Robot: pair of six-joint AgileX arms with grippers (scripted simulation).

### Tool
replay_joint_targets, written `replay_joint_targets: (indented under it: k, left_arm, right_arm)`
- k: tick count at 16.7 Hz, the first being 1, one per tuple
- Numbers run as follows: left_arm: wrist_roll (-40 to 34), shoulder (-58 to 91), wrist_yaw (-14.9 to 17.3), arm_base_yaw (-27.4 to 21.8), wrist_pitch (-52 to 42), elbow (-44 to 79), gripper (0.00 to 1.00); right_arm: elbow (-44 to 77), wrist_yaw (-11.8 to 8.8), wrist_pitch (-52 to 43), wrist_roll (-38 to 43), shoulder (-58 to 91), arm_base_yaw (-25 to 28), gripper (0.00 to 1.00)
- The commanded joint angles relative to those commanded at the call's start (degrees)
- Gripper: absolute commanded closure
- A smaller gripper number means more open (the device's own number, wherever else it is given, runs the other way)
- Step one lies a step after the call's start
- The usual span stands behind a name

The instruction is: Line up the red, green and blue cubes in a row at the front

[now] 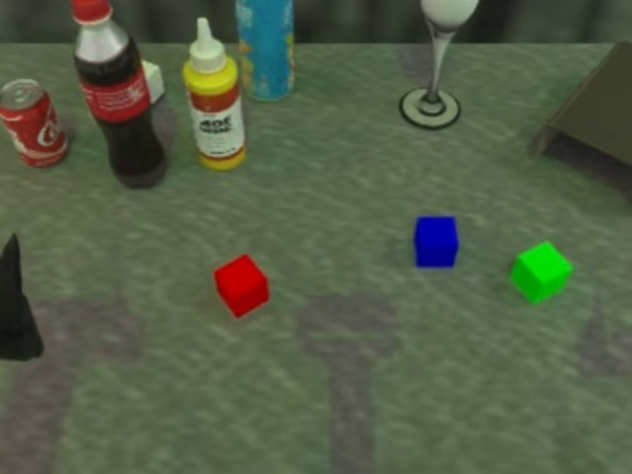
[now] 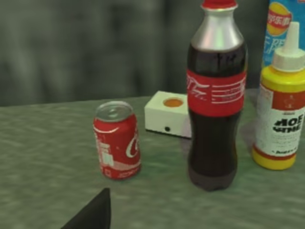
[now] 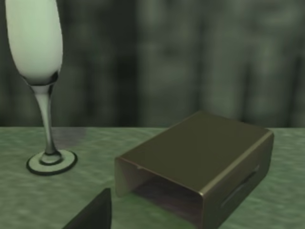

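Three cubes lie on a mottled grey-green table (image 1: 326,178), across the middle of the top view. A red cube (image 1: 242,285) sits left of centre, turned a little off square. A blue cube (image 1: 435,241) sits right of centre, and a green cube (image 1: 541,272) lies near it, further right and slightly lower in the frame, also turned. All three are apart from one another.

Behind the table runs a dark, blurred grey-green backdrop with vertical streaks. Along the upper left of the top view stand a red soda can (image 1: 34,122) with white script, a cola bottle (image 1: 119,99) with a red cap and a red label, and a yellow squeeze bottle (image 1: 213,99) with a white nozzle and dark lettering that I cannot make out. A small white box (image 2: 167,114) with an orange disc on top sits behind the cola bottle. A blue tube (image 1: 266,45) with a red-and-yellow logo stands at the top centre. At the upper right are a stemmed glass (image 1: 434,59) and an open-ended brown box (image 1: 597,109).

A dark part of the left gripper (image 1: 17,301) shows at the left edge; whether it is spread or pressed together, I cannot tell. Of the right gripper (image 3: 93,214) only a dark tip shows in its wrist view; its state cannot be told either.
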Motion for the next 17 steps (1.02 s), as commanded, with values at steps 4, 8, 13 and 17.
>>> replay_joint_targets:
  k: [4, 8, 13, 17]
  left_arm:
    - [4.53, 20.44, -0.09, -4.79, -11.06, 16.51, 0.00]
    - [9.89, 46.85, -0.22, -10.37, -24.32, 34.90, 0.00]
    - [16.21, 77.88, -0.26, -17.12, -40.22, 56.54, 0.00]
    - [20.14, 95.09, -0.15, -21.43, -49.73, 70.90, 0.00]
  right_arm:
    - [0.00, 0.00, 0.00, 0.00, 0.00, 0.00, 0.00]
    - [0.00, 0.00, 0.00, 0.00, 0.00, 0.00, 0.00]
    - [0.00, 0.00, 0.00, 0.00, 0.00, 0.00, 0.00]
    - [0.00, 0.00, 0.00, 0.00, 0.00, 0.00, 0.00]
